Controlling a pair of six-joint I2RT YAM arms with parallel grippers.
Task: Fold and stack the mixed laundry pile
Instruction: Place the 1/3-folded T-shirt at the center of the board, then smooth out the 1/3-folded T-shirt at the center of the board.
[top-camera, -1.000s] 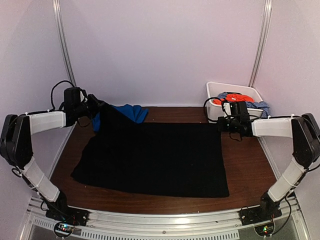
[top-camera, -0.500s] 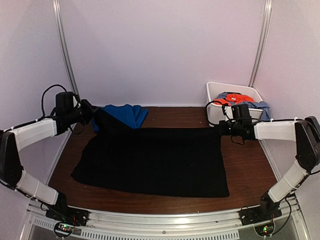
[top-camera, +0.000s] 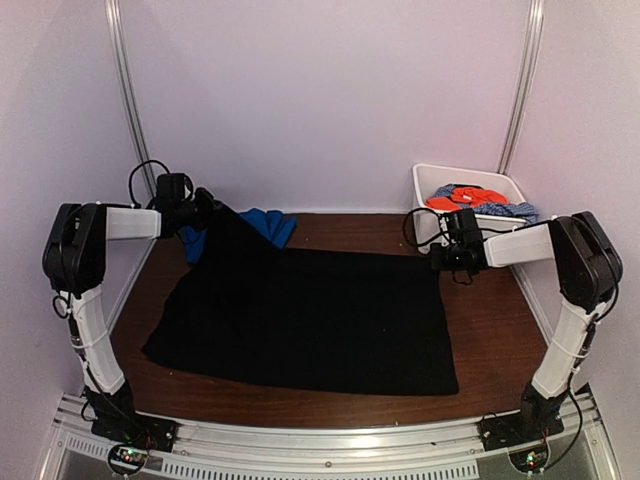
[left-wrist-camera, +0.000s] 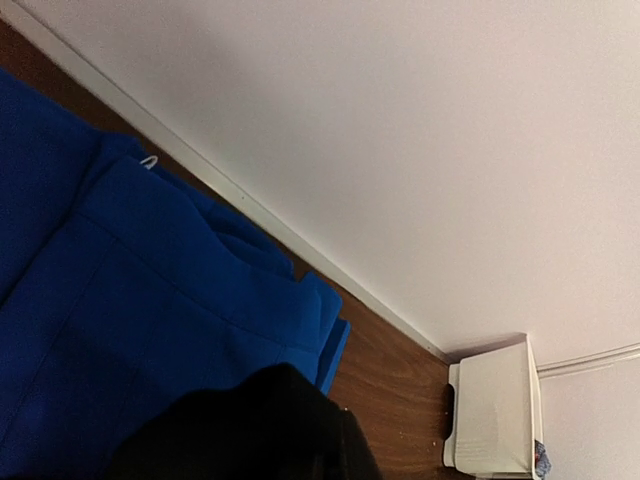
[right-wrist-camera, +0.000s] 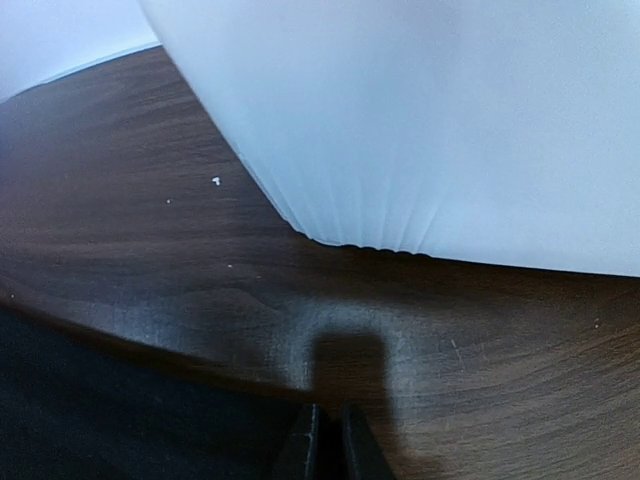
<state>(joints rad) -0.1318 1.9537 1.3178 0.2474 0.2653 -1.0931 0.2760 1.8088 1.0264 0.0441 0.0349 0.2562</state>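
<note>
1. Across the middle of the overhead frame: one black garment (top-camera: 310, 315), the largest item, spread flat on the brown table (top-camera: 495, 320). Its upper-left corner is lifted off the surface.
2. Upper left, behind that lifted corner: one royal-blue garment (top-camera: 268, 224), lying folded. The black cloth covers its middle front part.
3. Upper right: one white tub (top-camera: 428, 186). It holds one orange-red garment (top-camera: 462, 198) and one blue-white speckled garment (top-camera: 512, 211), the latter hanging over the right rim. Both are bunched and their shapes are hard to make out.
4. Garment count: four, with two on the table and two in the tub.
5. Upper left: left gripper (top-camera: 203, 210), one of two, jaws pressed together and pinching the raised corner of the black garment. Its wrist view shows a dark fingertip beside a dark fold of cloth at the bottom edge over the blue.
6. Right of centre, at the black garment's upper-right corner and just beside the tub: right gripper (top-camera: 448, 262). In its wrist view the fingertips (right-wrist-camera: 303, 450) are cut off by the bottom edge. They stand close together with a thin slit between them. The black cloth's edge reaches them from the lower left, but whether they pinch it cannot be told.
</note>
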